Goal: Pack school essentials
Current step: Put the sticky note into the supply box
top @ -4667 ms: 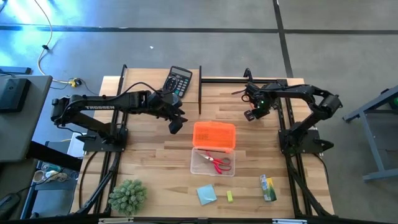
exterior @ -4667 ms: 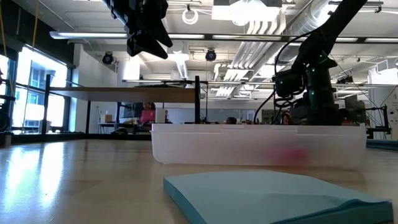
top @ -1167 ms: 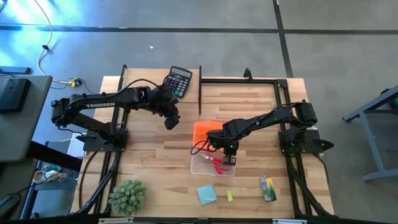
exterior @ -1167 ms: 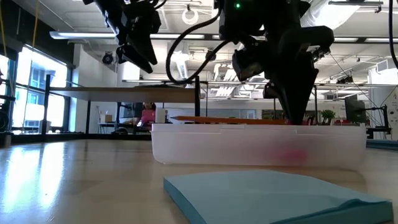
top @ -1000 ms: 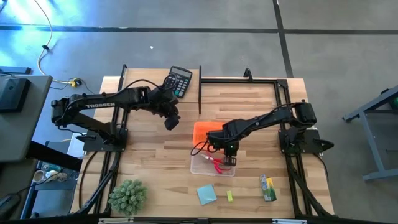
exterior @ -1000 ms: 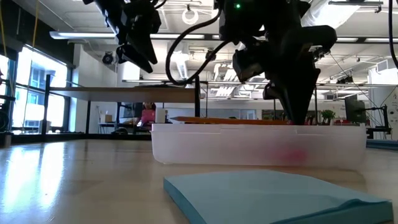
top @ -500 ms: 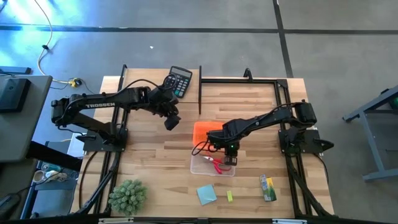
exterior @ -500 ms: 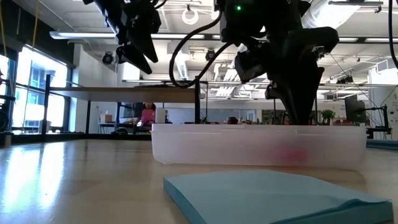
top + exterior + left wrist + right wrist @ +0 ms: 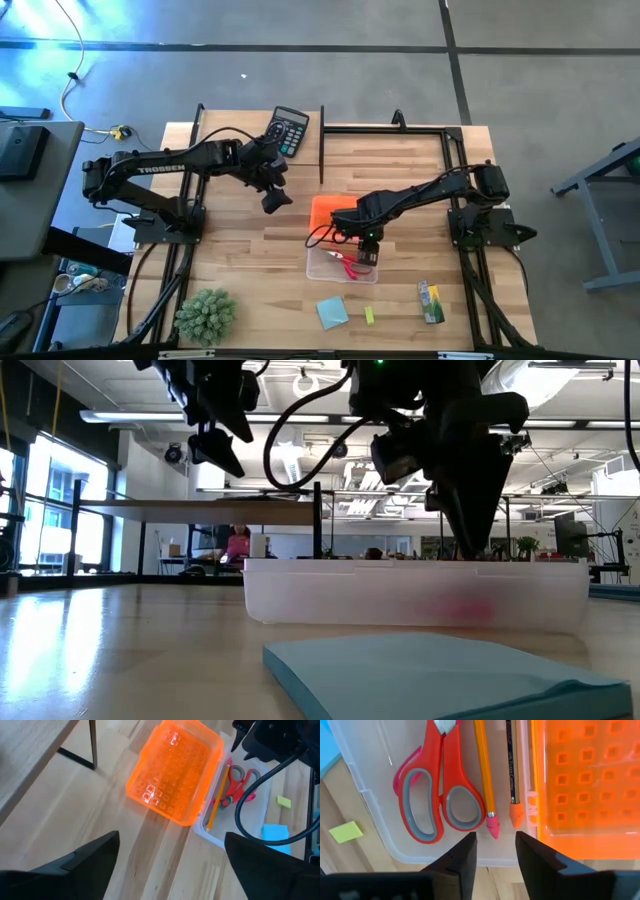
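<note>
A clear plastic box [image 9: 322,270] with its orange lid [image 9: 345,215] swung open toward the far edge sits at the table's middle. In it lie red-handled scissors [image 9: 432,795], a yellow pencil [image 9: 482,775] and a dark pencil [image 9: 511,765], side by side; a pink sliver [image 9: 400,767] shows under the scissors. My right gripper [image 9: 495,837] hangs open just above the pencils' eraser ends, pointing down into the box [image 9: 415,600]. My left gripper [image 9: 272,200] is open in the air, left of the lid. The light-blue notepad [image 9: 332,313], yellow block [image 9: 368,316] and green-yellow packet [image 9: 431,302] lie flat near the table's near edge.
A black calculator [image 9: 285,130] lies at the far edge behind the left arm. A spiky green plant [image 9: 205,315] stands at the near left corner. A black frame rail [image 9: 322,140] stands behind the lid. Bare wood lies left of the box.
The pencil that lay level at the box's rim under my right gripper's tips has dropped into the box and is gone from the low view. My right gripper has moved over the box. My left gripper has shifted slightly toward the near edge.
</note>
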`<state>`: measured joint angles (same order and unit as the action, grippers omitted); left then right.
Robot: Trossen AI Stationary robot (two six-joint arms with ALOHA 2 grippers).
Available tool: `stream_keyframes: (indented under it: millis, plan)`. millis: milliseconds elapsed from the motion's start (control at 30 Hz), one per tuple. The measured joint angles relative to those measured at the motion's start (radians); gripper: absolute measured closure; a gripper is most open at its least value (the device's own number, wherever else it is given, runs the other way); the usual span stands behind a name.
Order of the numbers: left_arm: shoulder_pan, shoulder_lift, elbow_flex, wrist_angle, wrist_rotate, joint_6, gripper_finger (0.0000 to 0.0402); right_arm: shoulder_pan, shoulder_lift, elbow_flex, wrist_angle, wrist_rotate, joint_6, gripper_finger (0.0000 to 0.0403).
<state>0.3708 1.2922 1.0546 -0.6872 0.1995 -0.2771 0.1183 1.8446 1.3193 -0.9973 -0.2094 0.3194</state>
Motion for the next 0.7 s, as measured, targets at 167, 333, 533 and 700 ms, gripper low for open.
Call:
stream_keyframes:
  millis: [167,333,533,700]
  plan:
    - [0.003,0.0,0.0,0.003,-0.001,-0.007,0.0028,0.001,0.0,0.0,0.0,0.001,0.035,0.0274]
    - [0.003,0.002,0.0,0.004,-0.001,0.001,0.0016,0.005,0.0,0.0,0.0,0.001,0.067,0.0274]
    - [0.002,0.035,0.0,0.005,-0.001,0.011,0.0003,0.022,-0.01,0.002,0.0,0.002,0.126,0.0274]
    - [0.001,0.063,0.0,0.004,0.024,0.054,0.0002,0.038,-0.038,0.002,0.004,0.041,0.179,0.0274]
